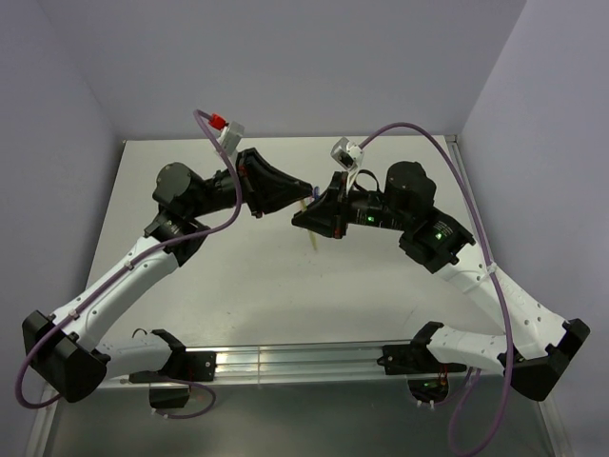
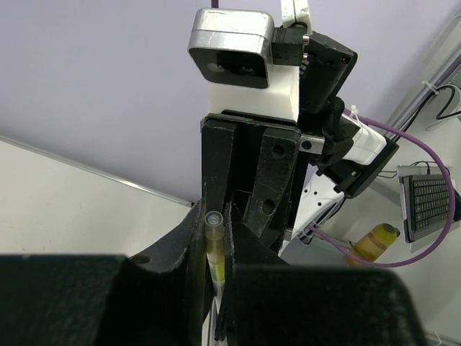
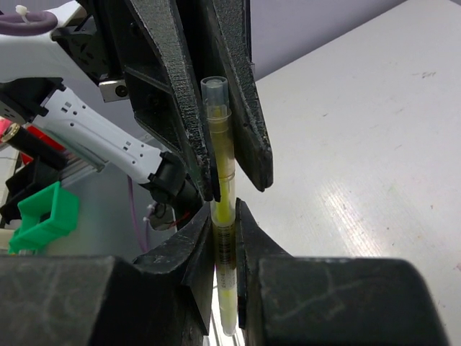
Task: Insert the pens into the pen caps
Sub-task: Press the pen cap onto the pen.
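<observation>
The left hand (image 2: 215, 241) and right hand (image 3: 225, 234) meet tip to tip above the middle of the pale grey worktop (image 1: 238, 305). Both are clamped on 1 thin yellow plastic pen (image 3: 222, 144), which stands roughly upright between them, clear tubular end uppermost.

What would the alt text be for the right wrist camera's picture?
A yellow pen stands upright, pinched low down by the right gripper and held higher up by the left gripper, which reaches in from above. A pale table lies behind, on the right.
</observation>
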Controlling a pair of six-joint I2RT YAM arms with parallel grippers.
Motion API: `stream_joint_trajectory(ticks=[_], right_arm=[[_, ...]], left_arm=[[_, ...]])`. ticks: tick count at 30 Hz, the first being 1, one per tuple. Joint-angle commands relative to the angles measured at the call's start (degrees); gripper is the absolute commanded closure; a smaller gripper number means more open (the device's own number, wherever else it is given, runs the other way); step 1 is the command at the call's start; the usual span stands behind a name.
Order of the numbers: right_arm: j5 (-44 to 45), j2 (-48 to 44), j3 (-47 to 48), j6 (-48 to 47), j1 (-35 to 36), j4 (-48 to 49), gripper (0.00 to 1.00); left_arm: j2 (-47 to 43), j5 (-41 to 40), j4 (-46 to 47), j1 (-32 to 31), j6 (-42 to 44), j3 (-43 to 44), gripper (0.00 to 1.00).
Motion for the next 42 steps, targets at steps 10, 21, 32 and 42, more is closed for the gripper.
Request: stream_joint_trajectory(ticks=[10,21,32,42], right_arm=[[-3.4,-0.1,1.9,9.1,-2.1,11.9,1.00],[-6.5,0.8,3.3,10.5,-4.0,16.3,1.00],[-12.1,2.1,3.3,14.3,-6.4,23.6,1.00],[-13.7,4.3,5.0,15.3,-7.5,26.1,1.00]], left_arm=[[-2.3,5.4,11.2,-0.6,-0.3,-7.6,0.99],[-3.1,10.5,14.6,-3.1,-0.3,-8.7,1.00],[-2.2,16.8,15.3,-6.5,-0.5,-8.9,1.00],[-1.2,20.1,14.0,-9.0,0.8,-8.8,1.00]])
